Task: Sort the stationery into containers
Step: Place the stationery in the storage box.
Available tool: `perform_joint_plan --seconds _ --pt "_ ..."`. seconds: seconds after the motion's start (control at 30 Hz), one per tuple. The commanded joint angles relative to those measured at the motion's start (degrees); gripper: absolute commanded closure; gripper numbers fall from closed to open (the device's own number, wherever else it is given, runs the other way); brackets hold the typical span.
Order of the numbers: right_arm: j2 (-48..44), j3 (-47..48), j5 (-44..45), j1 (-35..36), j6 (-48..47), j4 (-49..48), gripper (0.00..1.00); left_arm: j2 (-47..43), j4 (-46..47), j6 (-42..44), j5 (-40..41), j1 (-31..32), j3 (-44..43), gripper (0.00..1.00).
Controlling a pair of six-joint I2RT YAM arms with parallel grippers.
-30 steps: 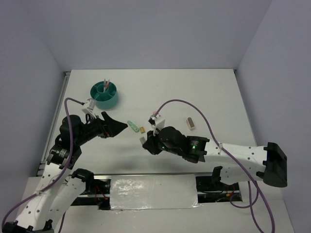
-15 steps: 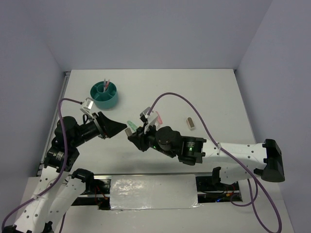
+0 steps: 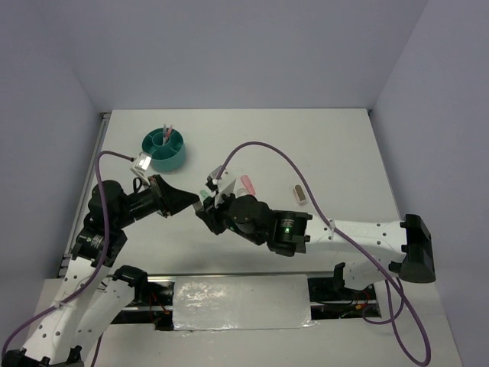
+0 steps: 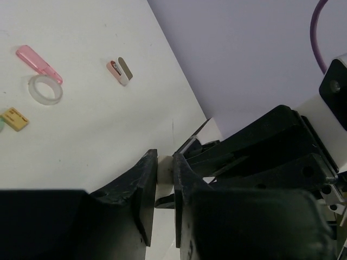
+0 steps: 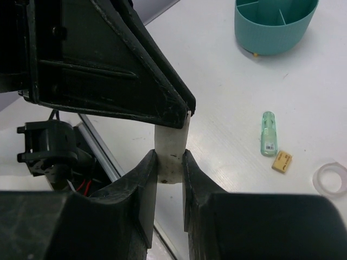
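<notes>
Right wrist view is the closest look: the right gripper is nearly closed, pinching the lower end of a small whitish block held upright in mid-air. The left gripper meets it from above, its jaws narrowed onto the block's upper end, so both appear to grip it at once, as in a hand-over. I'd judge the block light and stiff, eraser-like and probably grippy rather than slick. It looks unlikely to crush, but it is short, so there's little room for two grips. The flat faces near the free end look like the sensible place to hold it. Beyond, on the surface, lie a mint piece, a beige eraser just beside it and a tape ring. A pink piece and a brown block lie farther right. Farthest off stands the teal organizer, well apart from the hand-over, with two pens already standing in it.
</notes>
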State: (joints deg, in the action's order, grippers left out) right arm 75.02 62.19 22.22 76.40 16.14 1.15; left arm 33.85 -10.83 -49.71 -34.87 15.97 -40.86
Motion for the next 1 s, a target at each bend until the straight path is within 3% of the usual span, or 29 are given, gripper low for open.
perform_joint_plan --seconds 0.0,0.1,0.2,0.27,0.37,0.5,0.57,0.63,0.7,0.8,0.97 --pt "0.9 4.5 1.2 0.4 -1.6 -2.8 0.96 0.8 2.4 0.3 -2.0 0.4 0.0 0.75" --pt "1.9 5.4 2.1 0.2 -2.0 -2.6 0.97 0.7 2.0 0.8 -2.1 0.5 0.1 0.74" --pt "2.4 6.3 2.5 -0.2 -2.3 -1.9 0.97 0.8 1.3 1.1 -1.9 0.5 -0.3 0.59" --pt "2.4 6.2 2.6 -0.4 -2.3 -1.9 0.97 0.8 0.6 1.7 -1.6 0.5 -0.5 0.58" --pt "1.8 5.7 2.3 -0.8 -2.2 -2.3 0.97 1.0 0.4 2.1 -1.0 0.6 -0.8 0.48" --pt "1.5 5.2 1.9 -0.9 -2.2 -2.1 0.97 1.6 0.6 2.2 -0.5 0.5 -1.0 0.77" --pt "1.5 5.0 1.8 -0.9 -2.3 -2.0 0.97 1.9 0.5 2.6 0.1 0.6 -1.2 0.80" --pt "1.6 4.8 1.5 -0.9 -2.4 -1.7 0.97 2.5 0.3 3.0 0.7 0.5 -2.1 0.75" --pt "1.8 4.4 1.3 -0.9 -2.6 -1.6 0.97 2.8 -0.4 3.8 1.5 0.5 -3.5 0.57" --pt "1.9 3.9 1.3 -0.9 -2.8 -1.6 0.97 3.4 -0.9 4.7 2.1 0.5 -5.9 0.46" --pt "1.3 3.2 1.6 -1.2 -2.8 -0.3 0.97 4.3 -1.4 5.1 2.6 0.6 -7.8 0.45"
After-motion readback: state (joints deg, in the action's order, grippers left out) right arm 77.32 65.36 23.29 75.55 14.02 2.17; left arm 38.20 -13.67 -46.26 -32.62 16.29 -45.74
